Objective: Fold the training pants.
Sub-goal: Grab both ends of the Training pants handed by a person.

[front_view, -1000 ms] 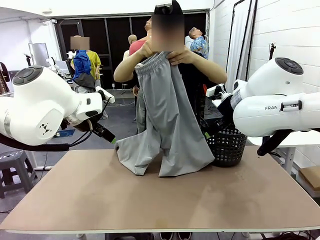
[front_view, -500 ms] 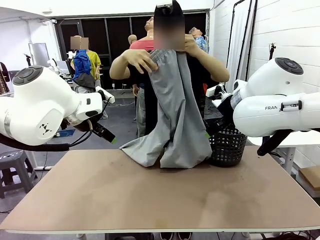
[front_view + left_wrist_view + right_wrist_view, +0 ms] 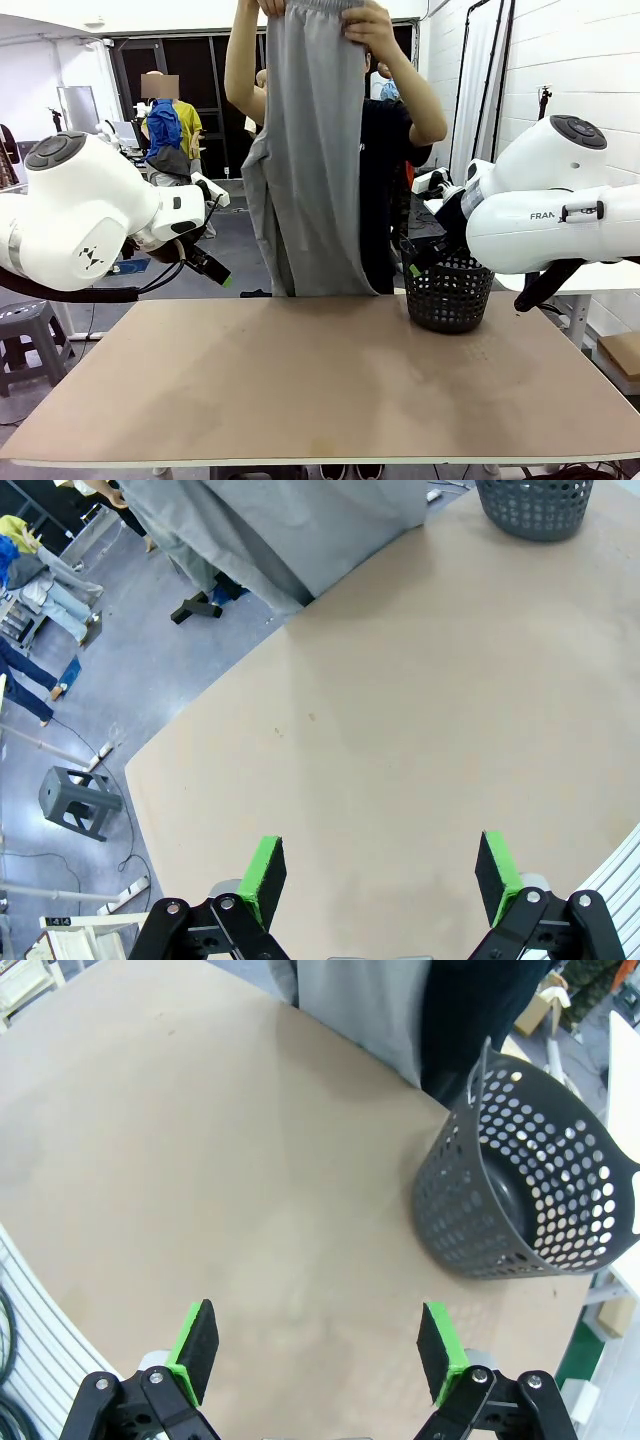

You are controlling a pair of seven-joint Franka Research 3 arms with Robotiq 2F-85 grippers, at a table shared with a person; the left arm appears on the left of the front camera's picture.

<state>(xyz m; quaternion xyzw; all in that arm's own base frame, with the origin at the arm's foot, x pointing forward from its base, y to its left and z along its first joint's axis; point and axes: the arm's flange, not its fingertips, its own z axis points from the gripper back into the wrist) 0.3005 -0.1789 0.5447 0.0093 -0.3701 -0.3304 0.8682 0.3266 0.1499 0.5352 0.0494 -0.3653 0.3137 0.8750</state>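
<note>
At the far side of the table a person's hands (image 3: 365, 22) hold the light grey training pants (image 3: 310, 150) up high by the waistband. The legs hang straight down to about the table's far edge. The pants' lower part shows as grey fabric in the left wrist view (image 3: 290, 530) and in the right wrist view (image 3: 355, 1000). My left gripper (image 3: 380, 875) is open above bare tabletop at the left, far from the pants. My right gripper (image 3: 318, 1350) is open over the table, short of the basket, with nothing between its green pads (image 3: 195, 1345).
A black mesh basket (image 3: 450, 290) stands at the table's far right, next to the person. The brown tabletop (image 3: 320, 380) is bare in front of both arms. A grey stool (image 3: 78, 802) stands on the floor off the table's left side.
The person has raised the pants from chest height to overhead. The legs, which lay bunched on the table's far edge, now hang straight. Neither arm has moved.
</note>
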